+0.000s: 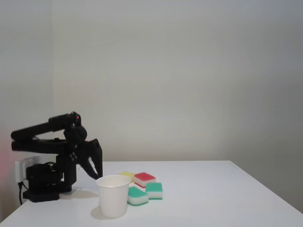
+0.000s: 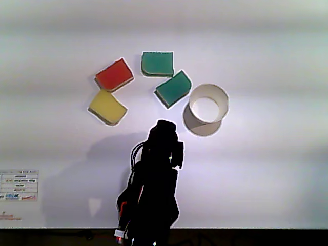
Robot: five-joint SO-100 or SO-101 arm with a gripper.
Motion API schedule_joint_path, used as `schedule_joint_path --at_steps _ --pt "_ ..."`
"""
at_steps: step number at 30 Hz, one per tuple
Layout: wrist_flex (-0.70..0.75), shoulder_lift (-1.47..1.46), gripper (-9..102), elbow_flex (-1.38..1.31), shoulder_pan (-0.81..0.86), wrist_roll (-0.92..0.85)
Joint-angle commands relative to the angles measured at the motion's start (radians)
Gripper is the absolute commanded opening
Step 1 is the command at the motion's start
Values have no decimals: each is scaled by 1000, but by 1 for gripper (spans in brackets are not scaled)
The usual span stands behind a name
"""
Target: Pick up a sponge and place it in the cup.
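Teal-topped rounded sponge (image 2: 173, 88) lies just left of the plain white paper cup (image 2: 208, 104) in the other view, another teal sponge (image 2: 157, 63) beyond it. Black gripper (image 1: 95, 171) hangs empty, fingers slightly apart, near the cup in the fixed view.

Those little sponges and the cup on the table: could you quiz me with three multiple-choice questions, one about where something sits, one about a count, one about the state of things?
1. In the other view, which sponge lies closest to the cup?
A. red
B. yellow
C. a green one

2. How many sponges are on the table?
A. four
B. two
C. six

3. What is inside the cup?
A. a sponge
B. nothing
C. water

Answers:
1. C: the green sponge sits right beside the cup; the red sponge and yellow sponge lie far off.
2. A: those three plus the other green sponge.
3. B: from above the cup shows a bare white bottom.
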Motion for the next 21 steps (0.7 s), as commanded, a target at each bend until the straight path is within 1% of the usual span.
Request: schedule_joint_path --at_steps 1,8,15,21 --pt "29 -183 0 -213 3 15" --pt "17 -592 0 -600 -6 25" --pt "-103 -954 0 -876 -15 58" --pt "-249 -1201 0 -1009 -15 91"
